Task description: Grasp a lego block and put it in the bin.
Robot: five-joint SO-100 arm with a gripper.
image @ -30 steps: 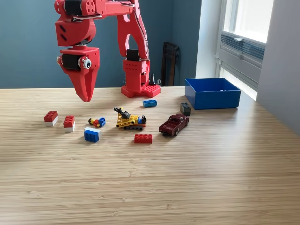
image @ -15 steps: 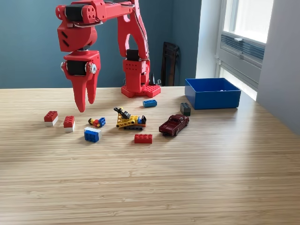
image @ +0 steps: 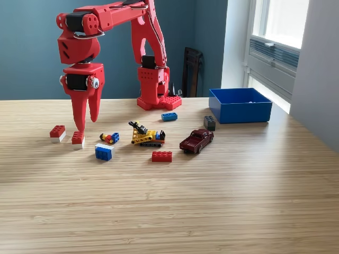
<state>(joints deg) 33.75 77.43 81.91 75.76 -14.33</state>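
I see the red arm [image: 114,16] reaching out from its base [image: 158,90] toward the exterior view's left, forearm roughly level, wrist bent so the gripper [image: 86,125] points straight down at the table [image: 212,201]. Its two fingers stand a little apart, a narrow gap showing between them, with nothing held.

Directly under the longer fingertip, just below it, I see a red-and-white lego block [image: 78,139]; whether the tip touches its top I cannot tell. It sits flat, studs up, its long axis running roughly away from the camera. A second red-and-white block [image: 57,133] lies just to the gripper's exterior-view left. To the gripper's right in that view lie a small multicoloured piece [image: 109,138] and a blue-and-white block [image: 104,152], then a yellow toy vehicle [image: 146,135]. The blue bin [image: 239,106] sits well away on that same side, open top up.
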